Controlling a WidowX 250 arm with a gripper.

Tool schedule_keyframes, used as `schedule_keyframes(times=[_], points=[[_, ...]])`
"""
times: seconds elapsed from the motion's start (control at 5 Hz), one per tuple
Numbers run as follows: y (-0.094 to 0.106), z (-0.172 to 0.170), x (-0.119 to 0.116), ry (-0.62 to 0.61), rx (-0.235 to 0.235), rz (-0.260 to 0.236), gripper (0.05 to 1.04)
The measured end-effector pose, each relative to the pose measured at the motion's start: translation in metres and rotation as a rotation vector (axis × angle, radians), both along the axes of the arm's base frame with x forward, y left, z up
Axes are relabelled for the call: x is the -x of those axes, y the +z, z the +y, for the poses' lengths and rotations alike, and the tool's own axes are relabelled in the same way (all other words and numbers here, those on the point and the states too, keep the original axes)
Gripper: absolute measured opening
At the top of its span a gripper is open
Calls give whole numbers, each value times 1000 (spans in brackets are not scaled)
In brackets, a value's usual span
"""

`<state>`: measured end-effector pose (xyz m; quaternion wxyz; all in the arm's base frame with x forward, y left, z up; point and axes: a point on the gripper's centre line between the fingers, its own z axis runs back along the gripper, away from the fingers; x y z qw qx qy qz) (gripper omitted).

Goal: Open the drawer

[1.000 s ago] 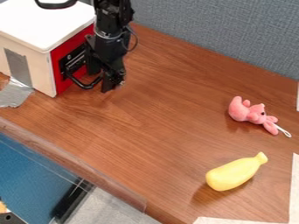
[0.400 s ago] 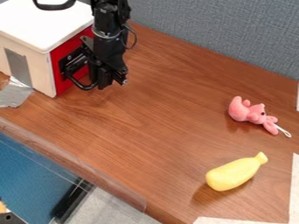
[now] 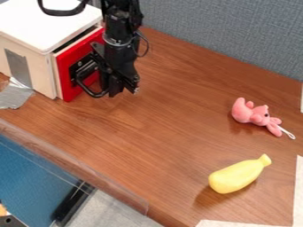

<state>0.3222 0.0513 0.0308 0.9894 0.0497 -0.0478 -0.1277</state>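
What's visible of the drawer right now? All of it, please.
The drawer has a flat, upright red front with lighter, wood-like material behind it. A black plate on the front carries a curved black handle that juts outward. It sits slightly open in the white-topped box, at the tabletop's upper left. The gripper is at the handle, covering part of it; exact contact is unclear. Contents can't be made out.
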Motion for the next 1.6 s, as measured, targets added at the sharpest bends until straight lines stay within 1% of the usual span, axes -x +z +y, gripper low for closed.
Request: schedule_keyframes(times=[0.2,0.4,0.8,1.0,1.2,1.4,1.6], points=[[0,-12,1,-4,20,2,203],[0,-32,3,-9,51,8,200],[2,-53,7,56,119,41,158],[7,-67,8,94,140,71,141],[10,-87,3,138,182,103,128],[11,-90,0,178,201,137,157],[3,-90,-5,110,215,254,374]])
